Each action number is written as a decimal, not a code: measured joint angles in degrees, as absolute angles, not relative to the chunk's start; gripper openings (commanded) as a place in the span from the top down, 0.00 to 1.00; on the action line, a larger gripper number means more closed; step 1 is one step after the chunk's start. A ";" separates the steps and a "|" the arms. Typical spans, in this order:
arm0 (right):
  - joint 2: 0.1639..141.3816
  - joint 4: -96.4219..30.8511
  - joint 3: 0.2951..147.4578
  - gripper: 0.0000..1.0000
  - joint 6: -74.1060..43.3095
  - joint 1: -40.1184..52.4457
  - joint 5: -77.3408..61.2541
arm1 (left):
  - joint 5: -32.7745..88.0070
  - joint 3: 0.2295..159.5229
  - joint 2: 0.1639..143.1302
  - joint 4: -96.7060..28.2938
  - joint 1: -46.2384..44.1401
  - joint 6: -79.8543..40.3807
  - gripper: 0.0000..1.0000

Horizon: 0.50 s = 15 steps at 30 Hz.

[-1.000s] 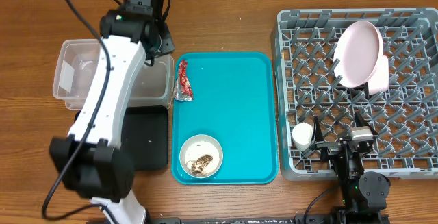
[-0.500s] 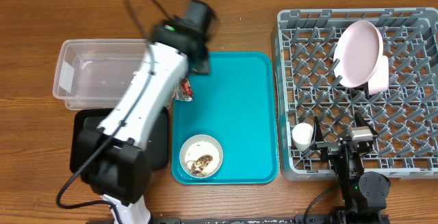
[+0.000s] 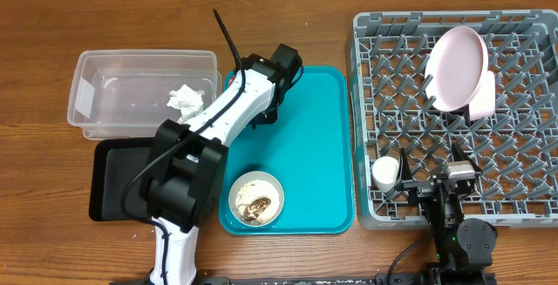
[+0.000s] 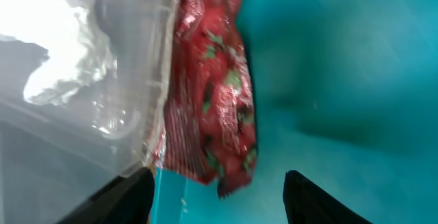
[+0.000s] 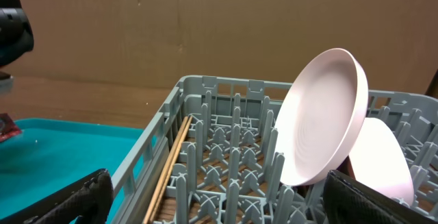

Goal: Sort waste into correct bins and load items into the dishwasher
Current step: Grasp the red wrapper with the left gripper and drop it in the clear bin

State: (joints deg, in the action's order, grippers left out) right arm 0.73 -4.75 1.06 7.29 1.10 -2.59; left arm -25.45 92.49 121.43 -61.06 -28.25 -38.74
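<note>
**A:** Where's the wrapper?

**B:** The red wrapper (image 4: 219, 94) lies just ahead of my left gripper (image 4: 217, 193), in line with the gap between its spread fingers. It sits on the teal tray (image 4: 328, 80), pressed against the clear tub (image 4: 102, 114).

**A:** How will it handle?

**B:** Light, thin and crinkly, I'd say, probably slick foil. I'd pinch across its near end; squeezing shouldn't hurt it. My right gripper (image 5: 217, 196) is spread too, empty, at the rack (image 5: 205, 148).

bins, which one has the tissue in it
The clear plastic tub: the crumpled white tissue lies inside it. The black tray next to it shows no tissue.
</note>
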 measured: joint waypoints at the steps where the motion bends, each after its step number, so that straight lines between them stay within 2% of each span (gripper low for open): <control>1: 0.73 -4.75 1.06 0.00 7.29 1.08 -2.59 | -26.00 92.49 121.73 -60.51 -28.25 -39.16 0.42; 7: 0.73 -4.75 1.06 0.00 7.29 1.08 -2.59 | -27.27 92.49 123.94 -58.54 -28.25 -40.84 0.62; 8: 0.73 -4.73 1.06 0.00 7.29 1.10 -2.59 | -27.29 92.49 124.36 -58.54 -28.25 -40.97 0.70; 9: 0.73 -4.75 1.06 0.00 7.27 1.10 -2.59 | -27.29 92.49 124.64 -58.48 -28.25 -41.21 0.86; 10: 0.73 -4.75 1.06 0.00 7.27 1.10 -2.59 | -27.27 92.49 124.88 -58.43 -28.25 -41.45 0.96; 15: 0.73 -4.78 1.06 0.00 7.29 1.10 -2.57 | -27.14 92.95 125.08 -60.84 -28.25 -41.43 0.96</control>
State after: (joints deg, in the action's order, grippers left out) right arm 0.73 -4.78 1.06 7.29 1.10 -2.57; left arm -27.14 92.95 125.08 -60.84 -28.25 -41.43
